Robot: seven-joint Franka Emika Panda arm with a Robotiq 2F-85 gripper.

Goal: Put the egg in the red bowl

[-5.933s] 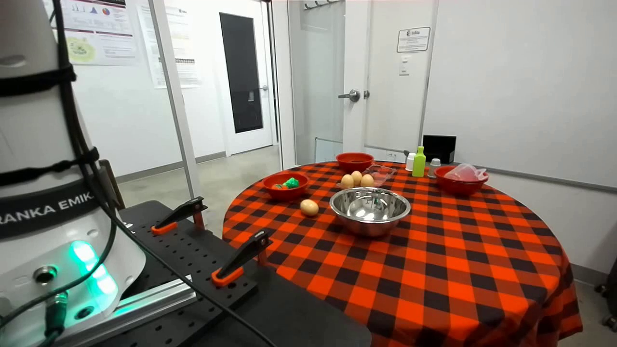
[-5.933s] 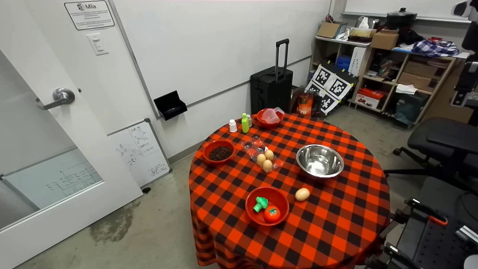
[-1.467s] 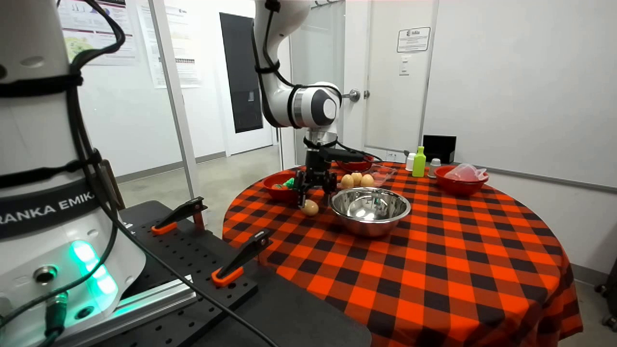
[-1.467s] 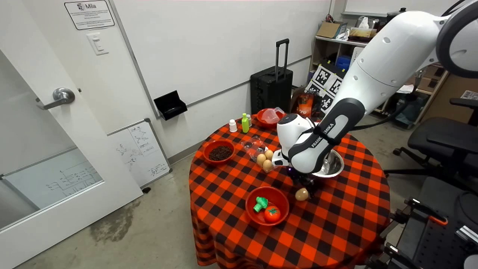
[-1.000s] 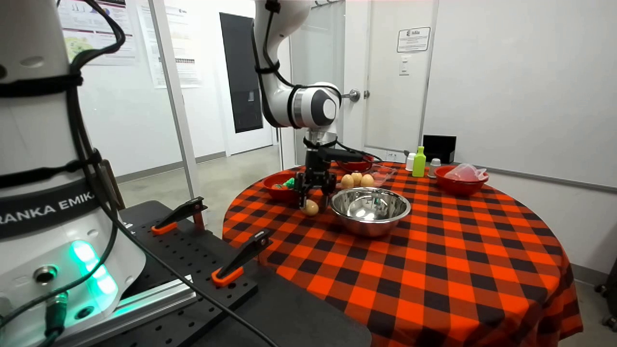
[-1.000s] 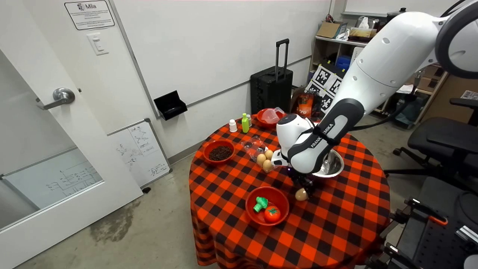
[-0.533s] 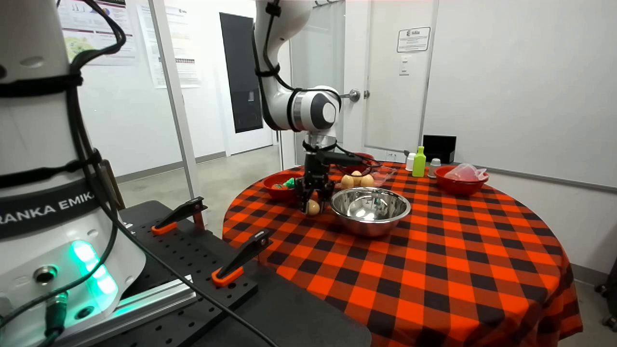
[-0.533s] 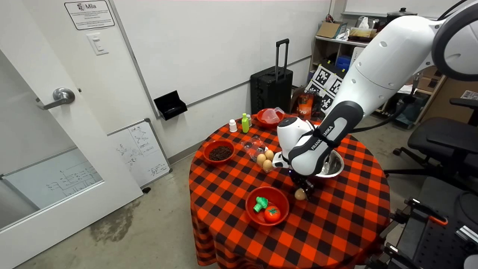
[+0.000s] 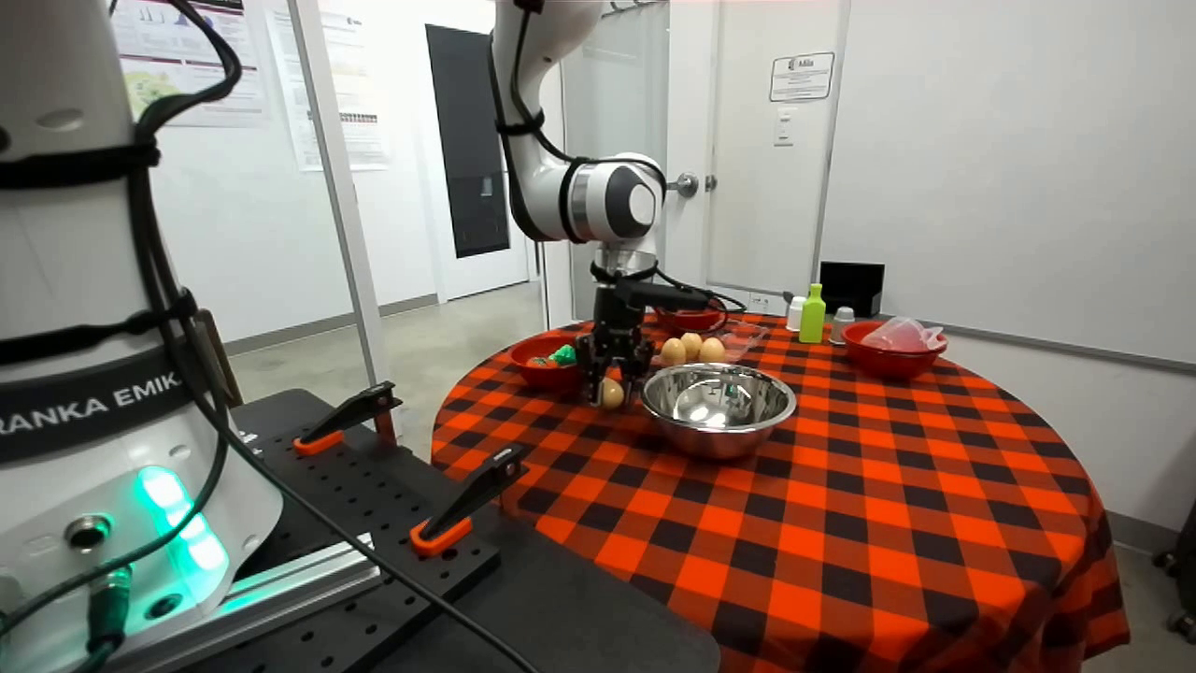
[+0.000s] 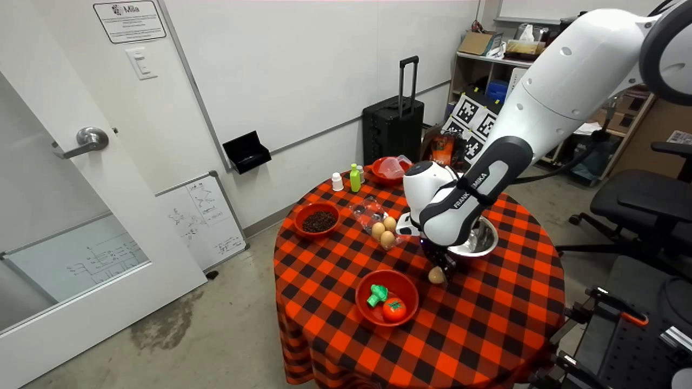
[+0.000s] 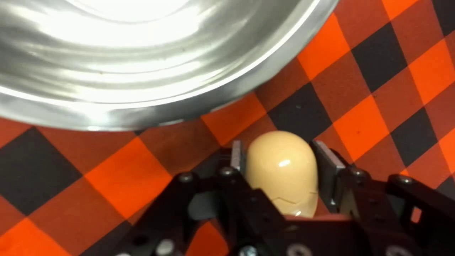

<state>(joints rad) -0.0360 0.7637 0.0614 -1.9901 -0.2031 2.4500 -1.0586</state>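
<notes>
1. Nearest, in the wrist view, the black two-finger gripper (image 11: 282, 156) was pinching the pale yellow-orange egg (image 11: 280, 174), with one of its flat grey pads (image 11: 236, 155) at each side. A jagged line crossed the shell, so it was probably a two-part toy that a hard squeeze might shift.
2. The egg was low over, or on, the red-and-black checked tablecloth (image 9: 841, 523); I could not tell which. The step in hand looked like the end of the grasp, with carrying and placing left to do.
3. Just beside the egg stood the wide, shiny steel bowl (image 11: 220, 92); the next move called for a lift clear of its rim.
4. Near the egg, on the side away from the steel, sat a round red bowl (image 10: 403, 283) holding green broccoli (image 10: 378, 295) and a red tomato (image 10: 394, 310). It seemed the likeliest goal: carry the egg over its rim, lower, release.
5. Farther off were three tan eggs (image 9: 691, 346) at a clear plastic carton (image 10: 367, 208), a second red bowl (image 10: 300, 216) with dark bean-like bits (image 10: 319, 221), and a third red bowl (image 9: 892, 365) with a translucent plastic cup (image 9: 899, 335).
</notes>
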